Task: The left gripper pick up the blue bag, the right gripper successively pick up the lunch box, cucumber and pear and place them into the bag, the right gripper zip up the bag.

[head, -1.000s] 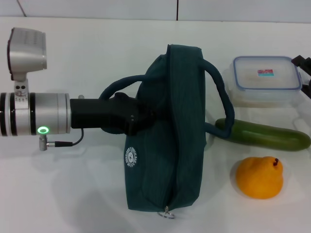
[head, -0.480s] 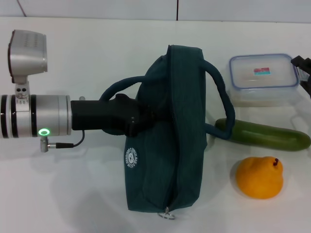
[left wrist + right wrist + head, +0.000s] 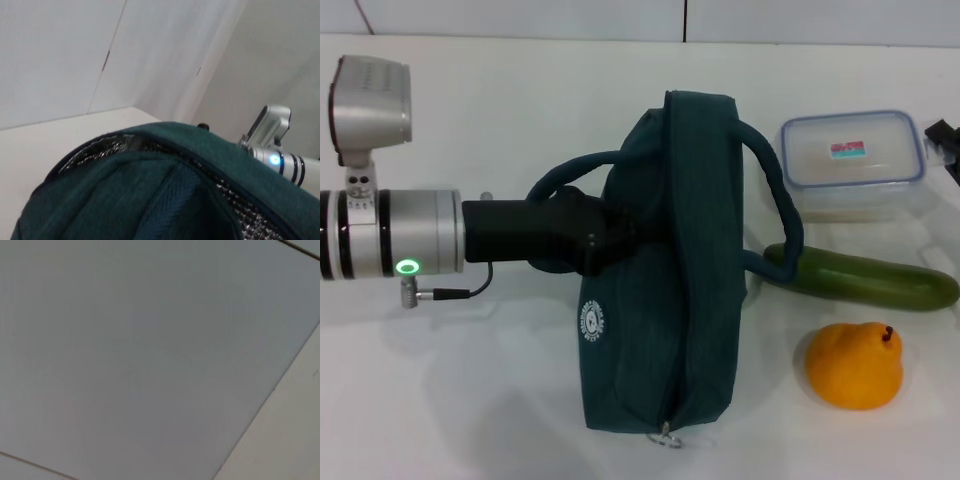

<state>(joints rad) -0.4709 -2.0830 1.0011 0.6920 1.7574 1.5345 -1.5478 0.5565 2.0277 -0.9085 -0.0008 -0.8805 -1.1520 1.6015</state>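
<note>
The blue bag (image 3: 670,280) stands upright mid-table, handles looping out to both sides. My left gripper (image 3: 615,240) is shut on its left side wall. In the left wrist view the bag (image 3: 150,200) shows a gaping top with silver lining. The clear lunch box (image 3: 852,160) with a blue-rimmed lid sits on the table at the back right, met at its right end by my closing right gripper (image 3: 945,140), which is mostly cut off by the frame edge. The green cucumber (image 3: 870,278) lies right of the bag, and the yellow pear (image 3: 854,366) lies in front of it.
The white table (image 3: 470,400) runs back to a pale wall. One bag handle (image 3: 775,200) arches toward the cucumber's left end. A silver arm segment with a blue light (image 3: 272,145) shows beyond the bag. The right wrist view holds only a plain grey surface.
The lunch box has shifted left toward the bag. The left arm and the bag have barely moved.
</note>
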